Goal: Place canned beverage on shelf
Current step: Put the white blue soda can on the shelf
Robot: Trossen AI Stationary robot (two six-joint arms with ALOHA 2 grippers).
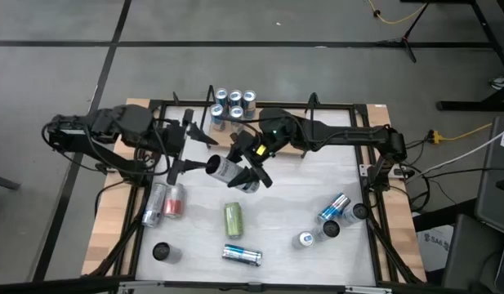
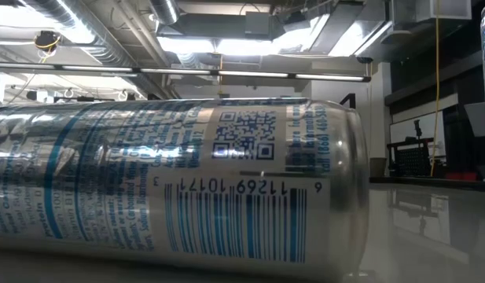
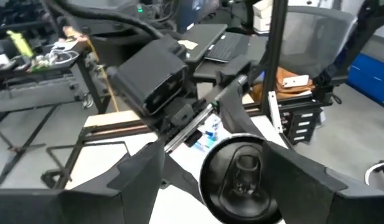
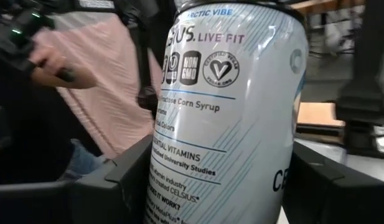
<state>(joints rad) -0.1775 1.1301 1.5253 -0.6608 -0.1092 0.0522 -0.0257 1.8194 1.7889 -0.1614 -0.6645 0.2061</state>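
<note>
Right gripper [image 1: 245, 167] sits centre-frame in the high view, clamped on a white-and-silver can [image 1: 225, 169] held tilted above the pale tabletop [image 1: 292, 192]. Right wrist view confirms: dark fingers [image 4: 111, 180] either side of the can's [image 4: 229, 118] smooth printed white label, pale blue diagonal stripes, black text

Left gripper [image 1: 186, 147] is just left of that can in the high view, fingers spread and holding nothing. In the left wrist view its two matte dark fingers [image 3: 139, 177] frame the can's top, dark and glossy, seen end-on between them; contact can't be told

Shelf [image 1: 227, 126]: top edge of the table, light wooden board mostly hidden by the arms. Five upright silver cans [image 1: 234, 102] cluster on it, round tops with blue rims

Loose on the table, high view:
- red can and silver can lying side by side [image 1: 163, 202], left
- green can [image 1: 233, 219] on its side, lower centre
- blue-silver can [image 1: 241, 255] on its side, bottom centre
- one black round top upright [image 1: 161, 251], lower left
- group of cans [image 1: 333, 216], lower right, one blue lying down

Low view is filled by a lying can [image 2: 171, 185]: shiny metal cylinder, blue barcode and QR print
</note>
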